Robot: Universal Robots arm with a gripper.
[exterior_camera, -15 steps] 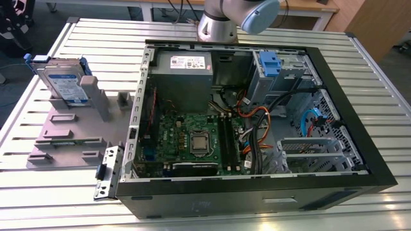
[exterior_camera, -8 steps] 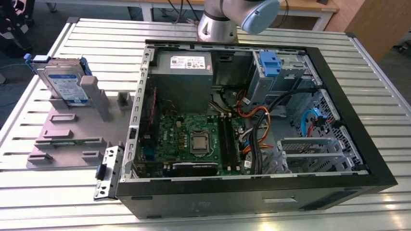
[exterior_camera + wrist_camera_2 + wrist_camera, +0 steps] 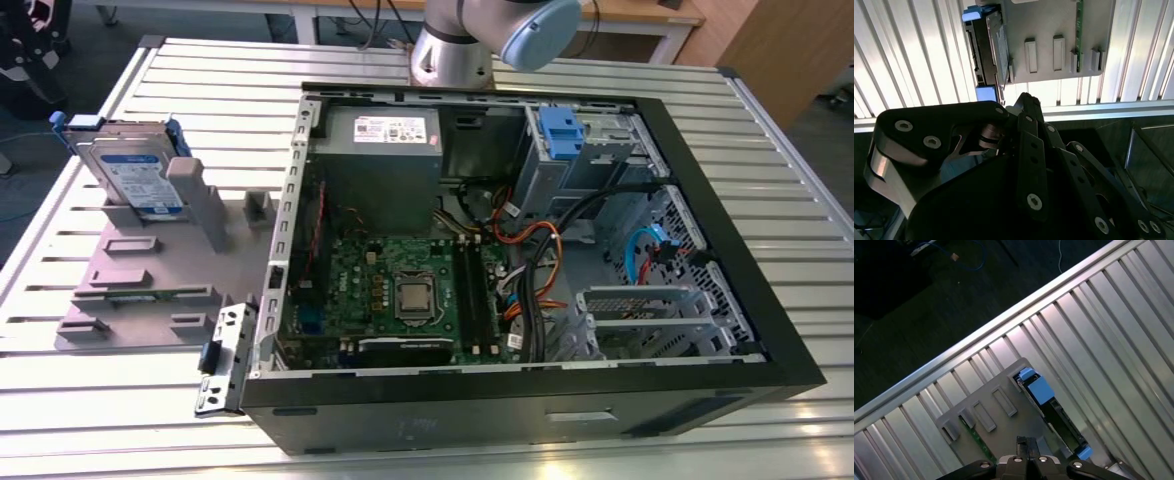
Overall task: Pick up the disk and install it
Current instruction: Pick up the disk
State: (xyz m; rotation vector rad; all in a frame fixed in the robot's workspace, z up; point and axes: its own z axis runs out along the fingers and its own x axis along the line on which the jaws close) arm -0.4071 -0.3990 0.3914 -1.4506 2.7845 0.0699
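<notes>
The disk point(image 3: 134, 170) is a silver drive with a white-and-blue label in a blue carrier. It stands on edge in a grey slotted holder point(image 3: 147, 290) on the slatted table, at the exterior view's left. Both wrist views look down on the disk point(image 3: 986, 45) point(image 3: 1051, 412) from well above. My gripper point(image 3: 1027, 441) hangs apart from the disk, its black fingers together with nothing between them. The same gripper point(image 3: 1021, 100) and its black linkages show in the second wrist view.
An open computer case point(image 3: 534, 400) lies on the table beside the holder, with motherboard, cables, a grey power supply point(image 3: 380, 140) and a metal bay with a blue latch point(image 3: 561, 130). The arm's base point(image 3: 461, 45) stands behind the case. The table edge point(image 3: 979, 335) borders dark floor.
</notes>
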